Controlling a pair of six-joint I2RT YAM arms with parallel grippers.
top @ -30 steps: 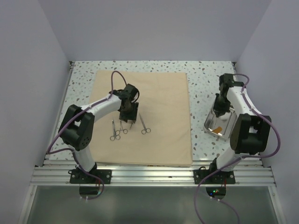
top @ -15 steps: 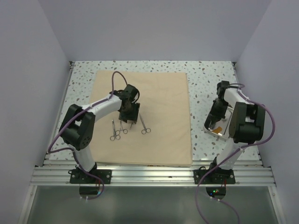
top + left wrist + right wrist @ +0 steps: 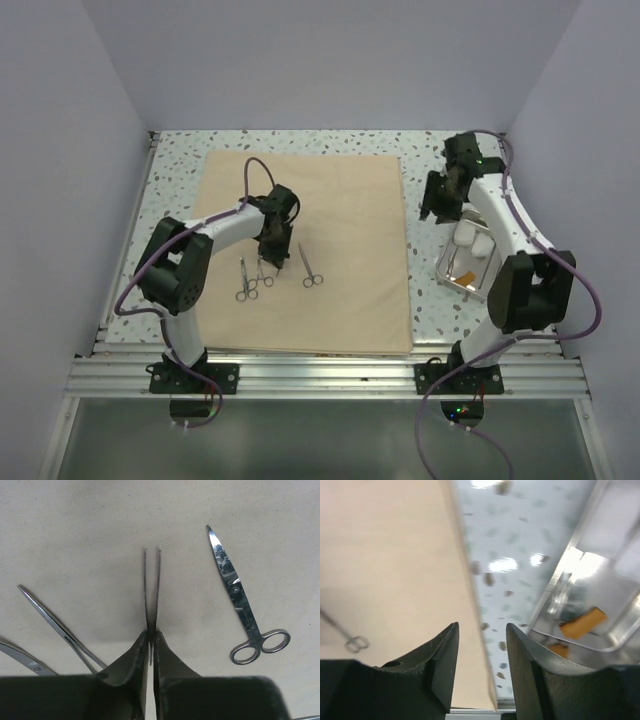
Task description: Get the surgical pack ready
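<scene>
The main change is on the right: the right hand (image 3: 481, 629), which was down in the tray (image 3: 443, 270) a moment ago, has lifted out and swung toward the far left. It now hangs over the speckled counter (image 3: 430, 150) between tray and pack (image 3: 345, 195), with its fingers apart and nothing between them. Its move uncovers two white lumps (image 3: 475, 240) in the tray, possibly gauze, though they are too small to be sure. The left hand (image 3: 150, 641) has hardly shifted. It sits low over the middle of the pack, fingers pressed together on the end of thin tweezers (image 3: 151, 587), whose tips point away along the cloth. Scissors (image 3: 246, 612) lie just to its right, and another slim tool (image 3: 52, 622) lies to its left. The pack is spread flat on the counter with the tools on it and the tray well off its right edge. Nothing has been wrapped yet, so the job looks to be at an early stage.
</scene>
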